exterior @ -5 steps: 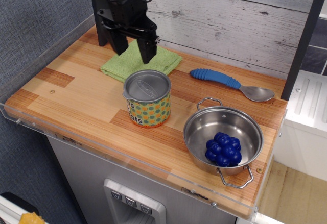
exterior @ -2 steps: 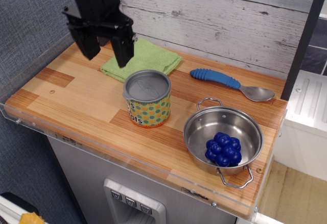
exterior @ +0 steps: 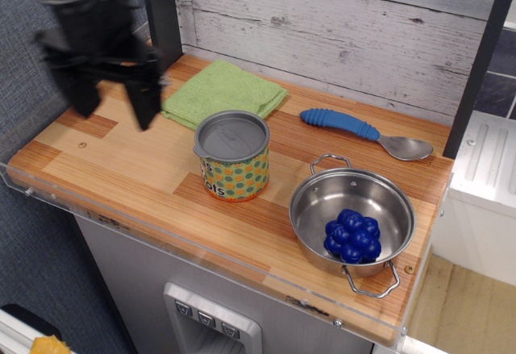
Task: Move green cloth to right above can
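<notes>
The green cloth (exterior: 224,94) lies flat and folded on the wooden counter, against the back wall, just behind the can. The can (exterior: 233,155) stands upright in the middle of the counter, with a grey lid and a yellow label with teal dots. My black gripper (exterior: 113,106) hangs blurred over the counter's left part, well to the left of the cloth. Its two fingers point down, spread apart, with nothing between them.
A steel pot (exterior: 352,218) with handles holds a blue berry-like object (exterior: 351,235) at the front right. A blue-handled spoon (exterior: 363,132) lies at the back right. A clear plastic lip edges the wooden counter (exterior: 129,168), with a plank wall behind.
My gripper has swung from above the cloth toward the left and the front, leaving the cloth lying where it was. Nothing else moved.
</notes>
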`<state>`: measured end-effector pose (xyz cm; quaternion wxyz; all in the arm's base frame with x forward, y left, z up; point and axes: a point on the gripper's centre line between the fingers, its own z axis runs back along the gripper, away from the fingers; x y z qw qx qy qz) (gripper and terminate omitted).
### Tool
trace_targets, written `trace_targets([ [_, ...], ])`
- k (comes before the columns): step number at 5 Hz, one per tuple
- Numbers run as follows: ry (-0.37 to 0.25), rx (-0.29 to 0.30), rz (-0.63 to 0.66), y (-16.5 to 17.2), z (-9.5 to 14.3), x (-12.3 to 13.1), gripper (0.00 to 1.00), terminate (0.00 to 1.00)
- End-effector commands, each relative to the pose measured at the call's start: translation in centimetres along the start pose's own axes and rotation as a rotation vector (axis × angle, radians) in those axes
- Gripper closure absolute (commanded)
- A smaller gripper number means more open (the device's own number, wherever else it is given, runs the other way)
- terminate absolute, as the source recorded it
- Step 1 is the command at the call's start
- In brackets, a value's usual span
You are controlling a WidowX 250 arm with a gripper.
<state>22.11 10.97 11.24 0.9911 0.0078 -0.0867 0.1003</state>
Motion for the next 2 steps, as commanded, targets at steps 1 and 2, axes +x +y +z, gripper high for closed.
trace_targets([
  [1,-0.026,0.034,0.041,0.59,1.72,-0.85,0.0,0.0],
  [2,-0.026,0.034,0.041,0.59,1.72,-0.85,0.0,1.0],
])
